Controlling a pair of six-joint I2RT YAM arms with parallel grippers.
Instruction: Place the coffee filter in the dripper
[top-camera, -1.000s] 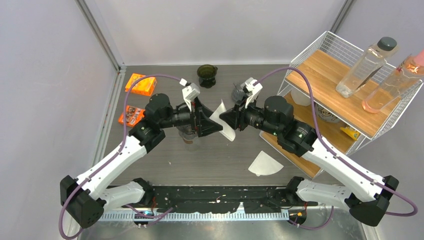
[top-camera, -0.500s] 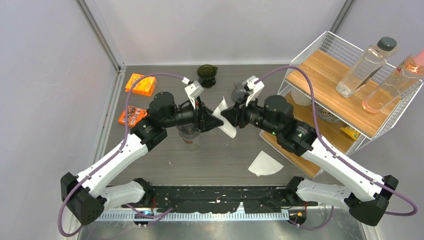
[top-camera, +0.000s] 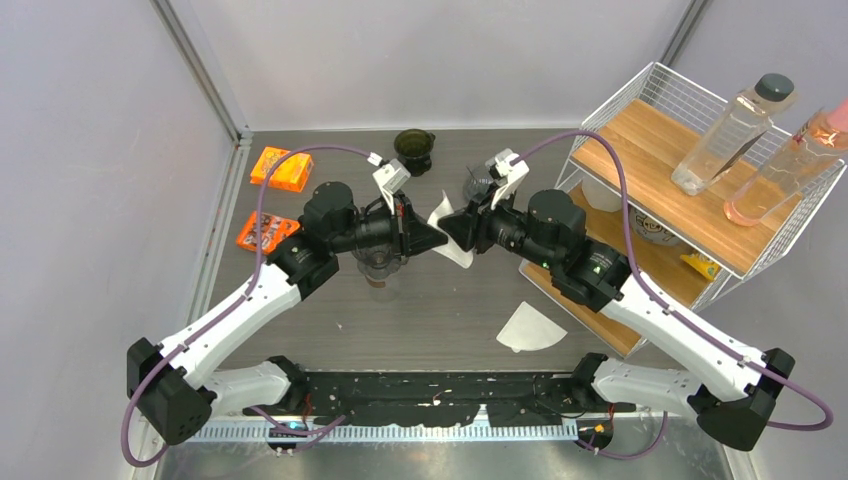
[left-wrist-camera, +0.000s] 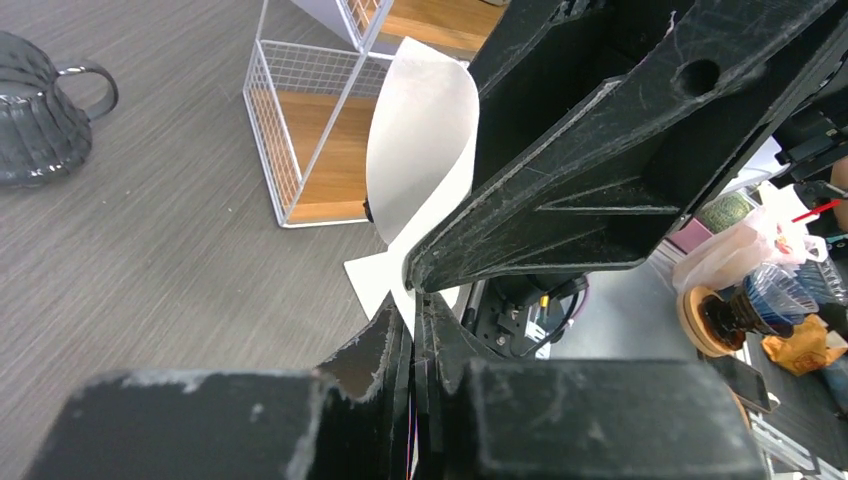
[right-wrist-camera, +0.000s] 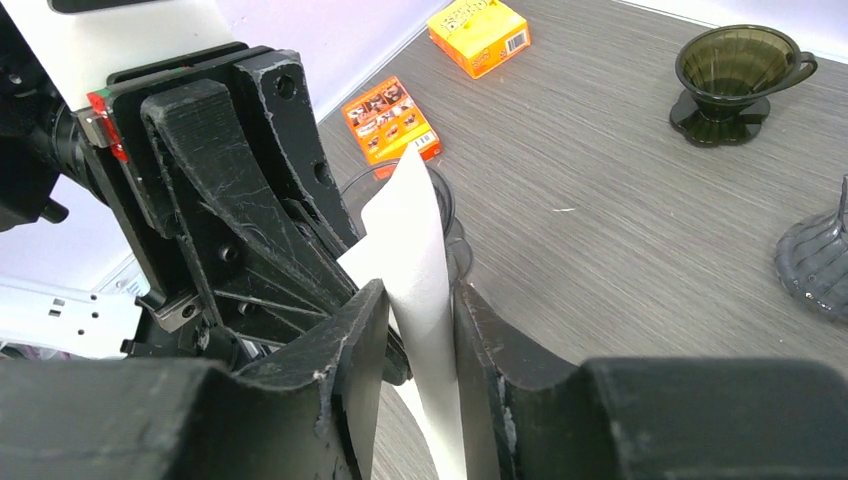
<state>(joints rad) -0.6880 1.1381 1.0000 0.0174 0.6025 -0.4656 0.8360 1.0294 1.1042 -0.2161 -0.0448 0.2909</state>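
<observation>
Two grippers meet over the middle of the table in the top view, both on one white coffee filter (top-camera: 458, 257). The left gripper (top-camera: 434, 240) comes in from the left and the right gripper (top-camera: 452, 228) from the right, tips almost touching.

From the left wrist, the left gripper (left-wrist-camera: 412, 300) has its jaws nearly together, pinching the lower edge of the coffee filter (left-wrist-camera: 425, 150), which curls upward toward the top centre of that frame. From the right wrist, the right gripper (right-wrist-camera: 418, 305) has narrow jaws around the coffee filter (right-wrist-camera: 415, 240), with the paper lying against both fingers and rising to a point above them. The filter is in the air, off the table.

The dark green dripper (top-camera: 414, 150) stands with nothing in it at the top centre of the table, well apart from the filter; from the right wrist it sits in the upper right (right-wrist-camera: 738, 75). A grey ribbed vessel (top-camera: 478, 186) stands just behind the right gripper. A glass carafe (top-camera: 376, 268) sits below the left gripper. A second paper filter (top-camera: 530, 328) lies flat at lower right. Two orange boxes (top-camera: 282, 168) (top-camera: 265, 232) lie at the left. A wire rack (top-camera: 690, 170) with wooden shelves fills the right side, and two bottles (top-camera: 735, 135) (top-camera: 790, 165) stand on top of it.
</observation>
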